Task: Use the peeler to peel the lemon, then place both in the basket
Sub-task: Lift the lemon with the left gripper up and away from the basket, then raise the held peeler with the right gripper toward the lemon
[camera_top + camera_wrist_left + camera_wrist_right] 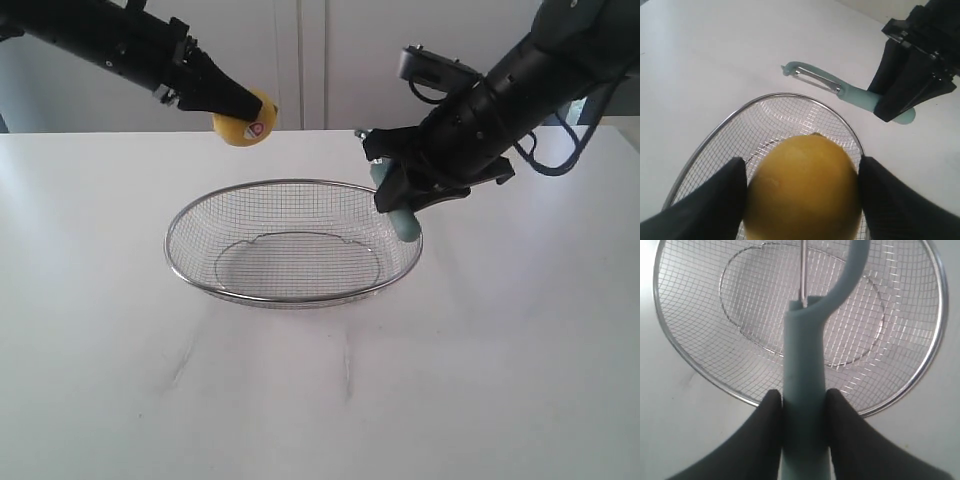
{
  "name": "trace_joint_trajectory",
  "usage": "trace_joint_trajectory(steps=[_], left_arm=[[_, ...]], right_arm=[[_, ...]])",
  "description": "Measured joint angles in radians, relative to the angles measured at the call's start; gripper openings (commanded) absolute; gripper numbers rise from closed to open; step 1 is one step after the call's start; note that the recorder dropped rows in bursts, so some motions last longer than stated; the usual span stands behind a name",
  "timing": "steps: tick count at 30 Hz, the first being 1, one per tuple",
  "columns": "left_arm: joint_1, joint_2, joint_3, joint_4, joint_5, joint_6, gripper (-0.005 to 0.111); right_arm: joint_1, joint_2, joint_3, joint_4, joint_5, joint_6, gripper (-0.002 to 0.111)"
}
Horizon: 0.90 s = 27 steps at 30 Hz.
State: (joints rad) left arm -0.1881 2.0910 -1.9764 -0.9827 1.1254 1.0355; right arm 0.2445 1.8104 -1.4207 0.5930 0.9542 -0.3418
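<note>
My left gripper [245,110] is shut on the yellow lemon [244,125], held in the air above the table behind the basket's left side; a red-and-white sticker faces the exterior view. In the left wrist view the lemon [804,190] fills the space between both black fingers [710,205]. My right gripper [395,195] is shut on the pale teal peeler [397,212] over the basket's right rim. The peeler handle [805,405] sits clamped between the fingers [760,435], its blade end reaching over the mesh. The silver wire basket [185,260] rests on the white table at centre.
The white table [320,400] spreads wide around the basket. A pale wall with panel seams stands behind it. The right arm [915,65] and peeler [830,85] show beyond the basket rim [790,96] in the left wrist view.
</note>
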Motion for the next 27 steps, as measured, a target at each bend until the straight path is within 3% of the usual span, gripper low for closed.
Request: trace_joint_trajectory(steps=[15,21,27], left_arm=[[0.000,-0.170,0.329,-0.357,-0.080,0.423,0.000],[0.000,-0.179,0.402,-0.519,-0.081,0.520,0.000],[0.000,-0.179,0.423,-0.565,-0.081,0.547,0.000]], right_arm=[[-0.071,0.000,0.059,0.324,0.092,-0.337,0.000],[-0.074,0.030,0.062,0.426,0.151,-0.402,0.000],[-0.074,0.085,0.066,0.587,0.230,-0.492,0.000]])
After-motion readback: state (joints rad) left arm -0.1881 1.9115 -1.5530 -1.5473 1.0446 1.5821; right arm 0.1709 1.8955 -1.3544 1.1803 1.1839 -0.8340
